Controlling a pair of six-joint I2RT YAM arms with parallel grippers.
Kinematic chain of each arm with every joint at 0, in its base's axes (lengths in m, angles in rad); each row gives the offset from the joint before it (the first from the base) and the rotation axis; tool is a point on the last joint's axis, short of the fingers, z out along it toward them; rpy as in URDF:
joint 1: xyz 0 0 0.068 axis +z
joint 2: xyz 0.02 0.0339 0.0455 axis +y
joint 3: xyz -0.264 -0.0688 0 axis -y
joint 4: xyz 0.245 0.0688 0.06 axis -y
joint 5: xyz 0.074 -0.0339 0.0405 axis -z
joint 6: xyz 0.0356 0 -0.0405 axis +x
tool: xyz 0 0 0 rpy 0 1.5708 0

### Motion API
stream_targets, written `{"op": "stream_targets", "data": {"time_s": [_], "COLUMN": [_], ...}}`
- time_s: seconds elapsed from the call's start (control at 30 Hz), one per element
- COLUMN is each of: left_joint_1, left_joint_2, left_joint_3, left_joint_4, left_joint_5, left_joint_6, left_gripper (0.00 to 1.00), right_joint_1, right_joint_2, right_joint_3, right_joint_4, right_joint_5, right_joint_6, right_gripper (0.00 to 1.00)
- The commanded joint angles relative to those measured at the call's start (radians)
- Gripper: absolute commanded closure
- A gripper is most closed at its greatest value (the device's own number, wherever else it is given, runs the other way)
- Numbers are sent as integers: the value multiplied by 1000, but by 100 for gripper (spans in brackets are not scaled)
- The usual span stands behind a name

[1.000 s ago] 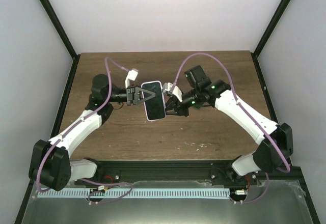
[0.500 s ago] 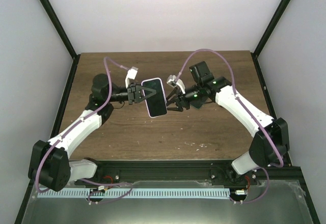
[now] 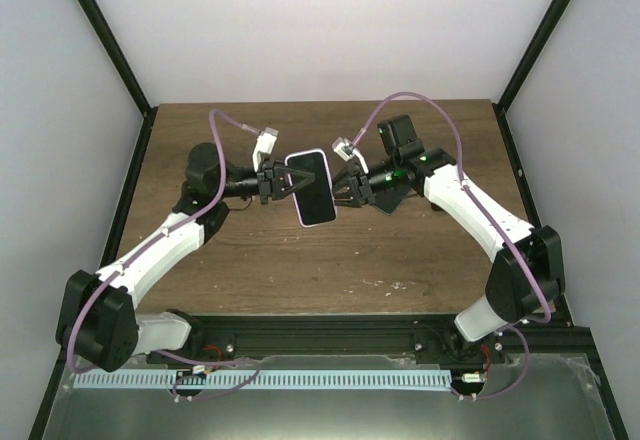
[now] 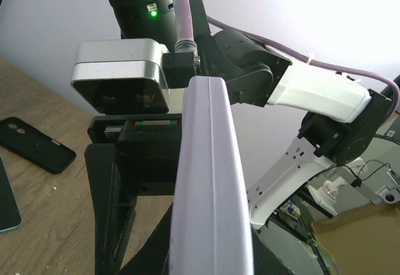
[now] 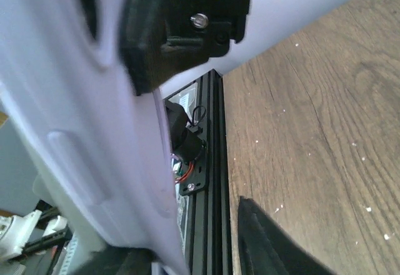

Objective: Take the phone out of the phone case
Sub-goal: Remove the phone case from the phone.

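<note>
The phone (image 3: 313, 189), black glass with a pale rim, sits in the lilac-pink phone case (image 3: 326, 222) and is held above the table's middle. My left gripper (image 3: 284, 182) is shut on its left side. My right gripper (image 3: 347, 188) is at its right edge. In the left wrist view the case's edge (image 4: 210, 181) rises up the middle, with the right wrist behind it. In the right wrist view the case (image 5: 81, 131) fills the left, and a left finger (image 5: 181, 25) presses on it. My right gripper's one visible finger (image 5: 269, 244) stands apart from the case.
A black phone-shaped object with two small holes (image 4: 34, 144) lies on the wooden table (image 3: 420, 250) under the right arm. Another dark slab with a teal edge (image 4: 5, 200) lies nearer. The black rail (image 5: 215, 162) runs along the table's near edge.
The phone in its case has moved up and to the right with my left gripper. My right gripper has risen from the phone's lower right to its right edge.
</note>
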Motion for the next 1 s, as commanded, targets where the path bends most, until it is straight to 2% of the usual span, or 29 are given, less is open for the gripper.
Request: {"op": "stream_targets", "data": {"time_s": [0.0,0.03,0.1,0.17,0.3,0.33,0.43,0.5,0.6,0.67,0.83,0.97], "left_joint_1": [-141,-136,-116,-84,-33,-32,-33,-35,-48,-66,-186,-338], "left_joint_2": [53,50,53,54,39,31,11,-18,-75,-113,-161,-178], "left_joint_3": [-42,-34,-19,-13,-10,-5,-7,-30,-66,-110,-179,-218], "left_joint_4": [-198,-231,-270,-284,-358,-408,-512,-572,-684,-689,-696,-689], "left_joint_5": [97,66,-3,-68,-231,-291,-424,-577,-872,-978,-1115,-1223], "left_joint_6": [-7,7,17,11,47,77,138,153,132,116,106,127], "left_gripper": [100,100,100,100,100,96,76,68,51,45,43,42], "right_joint_1": [33,34,34,30,15,8,-6,-9,-9,-9,-3,5], "right_joint_2": [-12,-17,-26,-40,-71,-79,-123,-150,-166,-147,-135,-129], "right_joint_3": [67,58,31,-8,-119,-166,-324,-400,-478,-497,-511,-486], "right_joint_4": [355,346,322,301,310,342,468,509,506,487,462,363], "right_joint_5": [-126,-130,-136,-133,-83,-65,-8,61,254,335,403,524], "right_joint_6": [89,84,73,72,116,151,264,316,392,408,454,509], "right_gripper": [75,84,95,99,99,99,99,99,99,99,99,99]}}
